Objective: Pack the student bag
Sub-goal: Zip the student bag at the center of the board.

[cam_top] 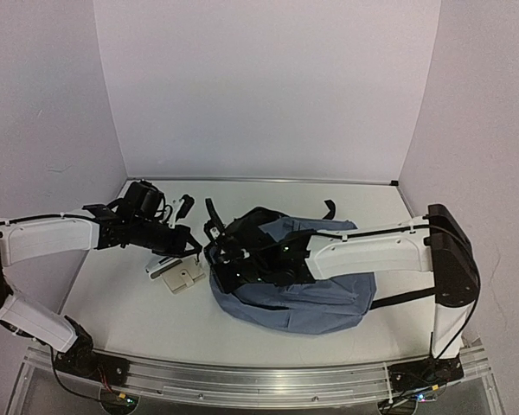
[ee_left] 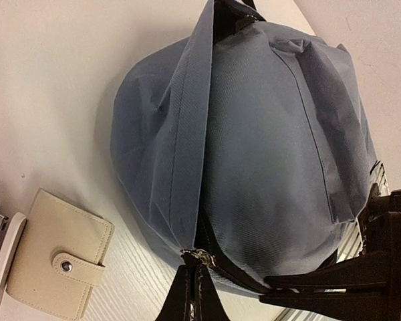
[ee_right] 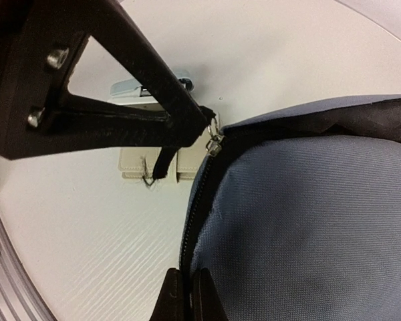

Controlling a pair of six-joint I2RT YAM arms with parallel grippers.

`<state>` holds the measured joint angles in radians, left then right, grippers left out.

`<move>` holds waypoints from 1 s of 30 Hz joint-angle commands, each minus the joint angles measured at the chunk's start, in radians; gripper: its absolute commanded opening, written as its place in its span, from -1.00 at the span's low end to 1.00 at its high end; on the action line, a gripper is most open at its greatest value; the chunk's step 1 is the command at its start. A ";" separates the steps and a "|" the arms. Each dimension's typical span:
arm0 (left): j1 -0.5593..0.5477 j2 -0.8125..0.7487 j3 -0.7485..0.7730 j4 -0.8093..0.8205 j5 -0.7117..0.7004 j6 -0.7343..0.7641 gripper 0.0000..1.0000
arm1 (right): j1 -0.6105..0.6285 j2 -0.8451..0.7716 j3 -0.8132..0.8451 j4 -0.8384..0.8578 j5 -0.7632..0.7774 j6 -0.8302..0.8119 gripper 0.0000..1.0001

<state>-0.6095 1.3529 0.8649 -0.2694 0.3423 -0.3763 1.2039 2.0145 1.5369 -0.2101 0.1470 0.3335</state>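
Note:
The grey-blue student bag [cam_top: 307,290] lies on the table, its black zipper running along the left edge. My left gripper [ee_left: 195,289] is shut on the metal zipper pull [ee_left: 204,257] at the bag's left end. In the top view it [cam_top: 197,250] reaches in from the left. My right gripper [ee_right: 188,294] is shut on the bag's zipper edge, a little along from the pull [ee_right: 214,139]. In the top view it [cam_top: 221,264] reaches across the bag from the right. The bag's inside is hidden.
A beige snap wallet [cam_top: 183,278] lies on the table just left of the bag, also in the left wrist view [ee_left: 53,264]. A white and silver stapler-like item [cam_top: 160,266] lies beside it. Black straps [cam_top: 329,209] trail behind the bag.

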 commanded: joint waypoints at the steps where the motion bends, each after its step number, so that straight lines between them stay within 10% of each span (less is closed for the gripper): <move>1: 0.029 -0.011 0.068 -0.005 -0.152 0.017 -1.00 | 0.058 -0.141 -0.105 -0.014 -0.071 -0.011 -1.00; 18: 0.044 0.048 0.107 0.067 0.014 0.097 -1.00 | 0.148 -0.274 -0.219 -0.017 -0.134 0.108 -0.99; 23: 0.042 0.030 0.057 0.050 0.110 0.074 -1.00 | 0.081 -0.309 -0.171 -0.051 -0.004 0.170 0.02; 30: 0.042 -0.024 0.040 -0.010 0.051 -0.005 -1.00 | -0.053 -0.303 -0.144 -0.074 -0.014 0.078 0.48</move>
<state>-0.5690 1.3900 0.9007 -0.2888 0.4495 -0.3323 1.2187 1.7207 1.3425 -0.2544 0.1157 0.4684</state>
